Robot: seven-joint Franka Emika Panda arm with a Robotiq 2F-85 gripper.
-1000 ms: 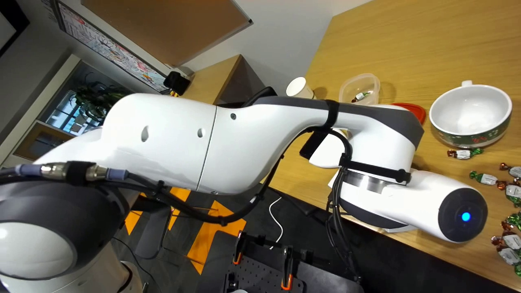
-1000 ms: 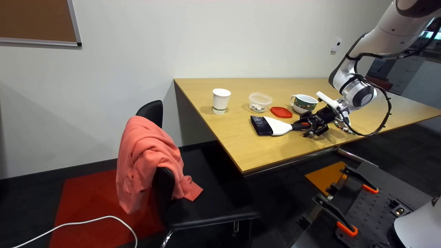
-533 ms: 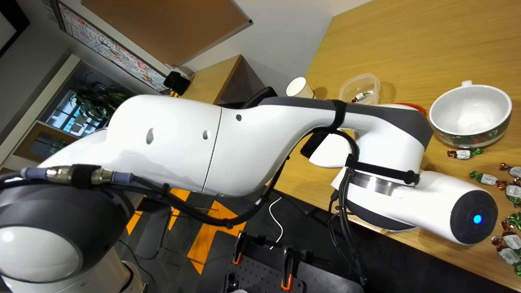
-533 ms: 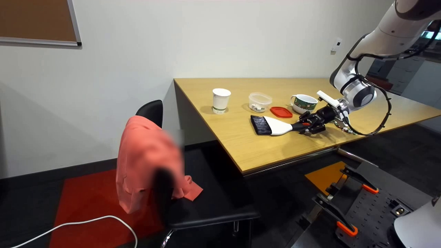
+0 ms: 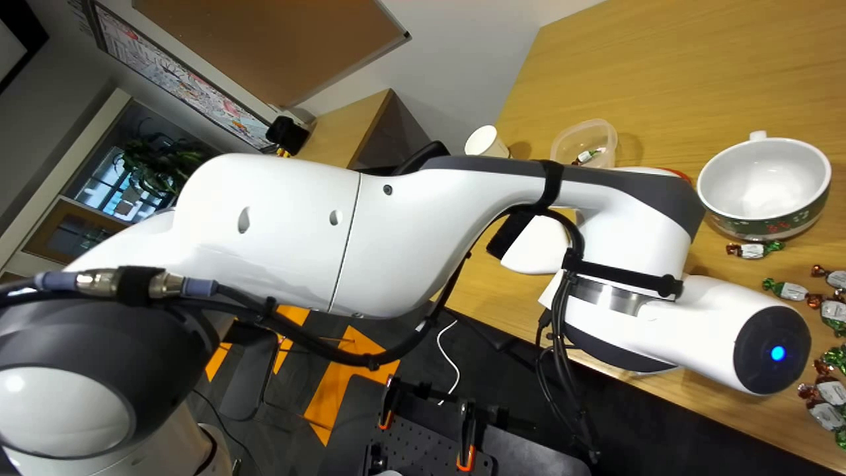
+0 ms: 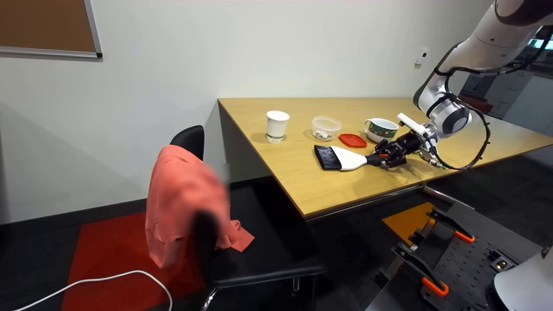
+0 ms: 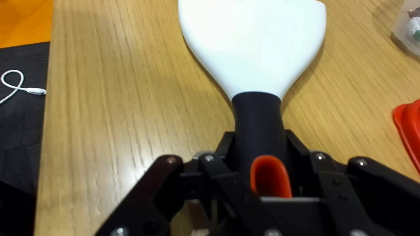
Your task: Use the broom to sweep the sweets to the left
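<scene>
The broom has a white fan-shaped head [image 7: 256, 42], black bristles [image 6: 327, 157] and a black handle [image 7: 259, 123] with an orange-red loop at its end. It lies flat on the table. My gripper [image 7: 259, 144] is shut around the handle, one finger pressing each side, as the wrist view shows. In an exterior view the gripper [image 6: 382, 158] sits low over the table at the handle end. Several wrapped sweets [image 5: 785, 289] are spread along the right of an exterior view, beyond the wrist. Elsewhere the arm partly covers the sweets [image 6: 432, 160]. One sweet [image 5: 586, 157] is inside the clear tub.
A patterned mug-like bowl [image 5: 763, 178] stands close to the sweets. The red lid [image 6: 352, 141] lies beside the broom, with the clear tub [image 6: 326, 125] and a paper cup [image 6: 276, 126] farther along. The table's edge [image 6: 367, 196] runs near the broom.
The jaws have come together from open onto the broom's handle. The wrist has shifted slightly to the right in an exterior view. The broom has barely moved.
</scene>
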